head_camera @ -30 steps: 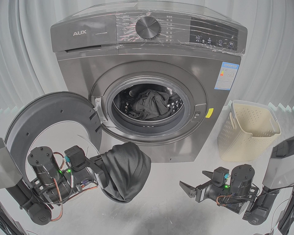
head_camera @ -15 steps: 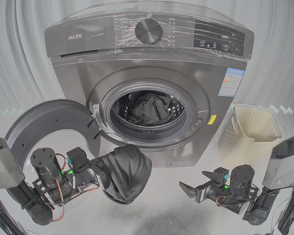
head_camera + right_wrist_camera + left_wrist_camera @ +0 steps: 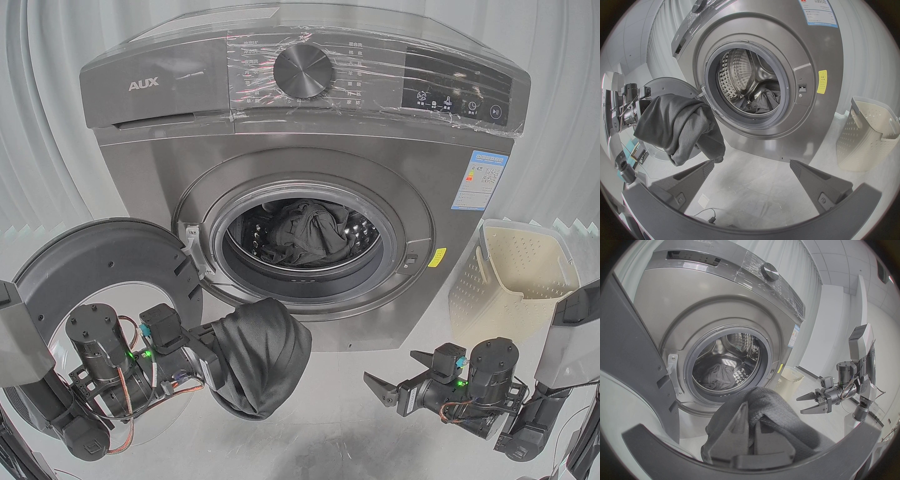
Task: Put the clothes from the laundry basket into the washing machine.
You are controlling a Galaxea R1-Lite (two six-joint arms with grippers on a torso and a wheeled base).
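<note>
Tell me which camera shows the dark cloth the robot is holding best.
The right wrist view: the dark cloth hangs there in full, side-on, near the open washing machine. The head view shows it from above, as a rounded lump. The left wrist view shows a bunch of it clamped in the left hand.

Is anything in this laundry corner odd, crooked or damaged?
Nothing is spilled or broken. One oddity: crinkled plastic film covers the washing machine's control panel, as if never unwrapped. The dark garment draped over the left gripper is simply held, not dropped.
</note>
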